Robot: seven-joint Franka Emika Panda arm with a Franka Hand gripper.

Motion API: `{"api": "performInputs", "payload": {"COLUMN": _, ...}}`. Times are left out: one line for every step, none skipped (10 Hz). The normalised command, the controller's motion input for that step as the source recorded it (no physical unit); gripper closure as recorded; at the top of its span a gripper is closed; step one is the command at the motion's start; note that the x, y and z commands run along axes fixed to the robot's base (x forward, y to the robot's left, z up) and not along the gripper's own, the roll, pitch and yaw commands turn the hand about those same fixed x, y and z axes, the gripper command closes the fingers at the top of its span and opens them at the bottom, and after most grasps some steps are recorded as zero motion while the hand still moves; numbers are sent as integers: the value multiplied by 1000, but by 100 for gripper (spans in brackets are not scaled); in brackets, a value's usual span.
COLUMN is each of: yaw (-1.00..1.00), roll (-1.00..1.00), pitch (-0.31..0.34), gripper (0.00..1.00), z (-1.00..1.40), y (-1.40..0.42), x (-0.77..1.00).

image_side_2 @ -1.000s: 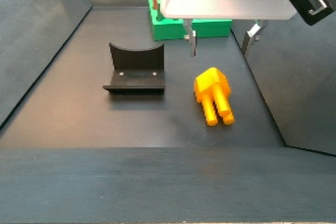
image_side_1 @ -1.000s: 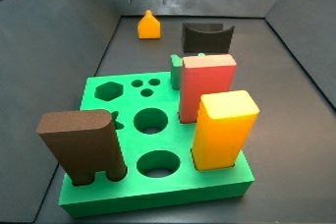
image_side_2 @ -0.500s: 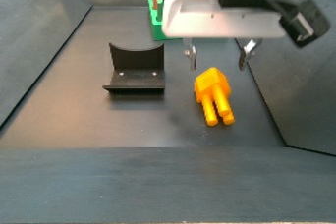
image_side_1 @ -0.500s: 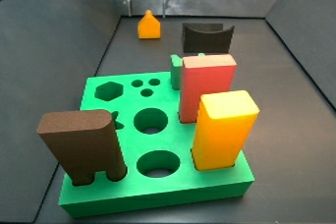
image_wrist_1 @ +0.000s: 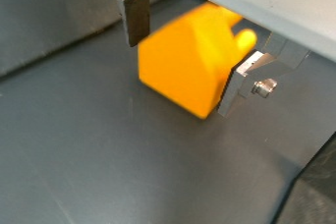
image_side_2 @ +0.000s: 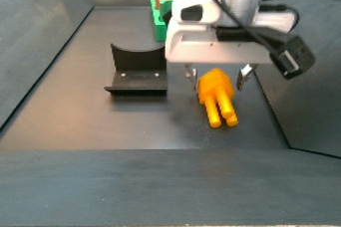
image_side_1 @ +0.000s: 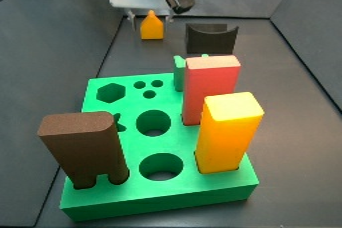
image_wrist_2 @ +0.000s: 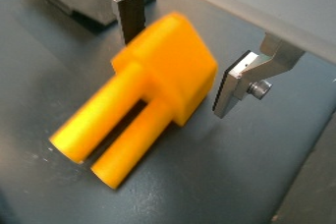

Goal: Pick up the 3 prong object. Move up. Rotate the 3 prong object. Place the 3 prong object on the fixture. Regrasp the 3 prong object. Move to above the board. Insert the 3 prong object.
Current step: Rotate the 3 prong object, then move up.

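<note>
The gripper (image_side_2: 217, 73) has dropped lower than a moment ago, its fingers (image_wrist_2: 132, 14) spread wide on either side of the 3 prong object (image_side_2: 218, 98), which lies on the floor right of the fixture (image_side_2: 136, 69), untouched.

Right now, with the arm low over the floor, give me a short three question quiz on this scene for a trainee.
1. True or false: the pincer has closed on the 3 prong object.
2. In a side view, the 3 prong object lies: A) in the fixture, B) on the floor beside the fixture, C) on the board.
3. What stands at the board's corner beside the red block in a side view?

Key: 1. False; the silver fingers straddle the piece with gaps showing in both wrist views. 2. B. 3. The tall yellow-orange block.
</note>
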Motion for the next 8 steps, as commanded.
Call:
{"api": "performInputs", "payload": {"yaw": 10, "roll": -41, "pitch": -32, "gripper": 0, "z": -434, "y": 5, "x": 41}}
{"api": "performInputs", "payload": {"yaw": 17, "roll": -46, "pitch": -35, "gripper": 0, "z": -268, "y": 4, "x": 38}}
{"api": "performInputs", "payload": {"yaw": 0, "roll": 0, "pitch": 0, "gripper": 100, "z": 0, "y": 0, "x": 0}}
{"api": "performInputs", "payload": {"yaw": 0, "roll": 0, "pitch": 0, "gripper": 100, "z": 833, "y": 0, "x": 0}}
{"api": "performInputs", "payload": {"yaw": -1, "roll": -2, "pitch": 14, "gripper": 100, "z": 803, "y": -2, "x": -18}}
{"api": "performInputs", "payload": {"yaw": -4, "roll": 0, "pitch": 24, "gripper": 100, "z": 701, "y": -1, "x": -26}}
{"api": "performInputs", "payload": {"yaw": -5, "roll": 2, "pitch": 34, "gripper": 100, "z": 617, "y": 2, "x": -26}}
{"api": "performInputs", "payload": {"yaw": -10, "roll": 10, "pitch": 39, "gripper": 100, "z": 380, "y": 6, "x": -14}}
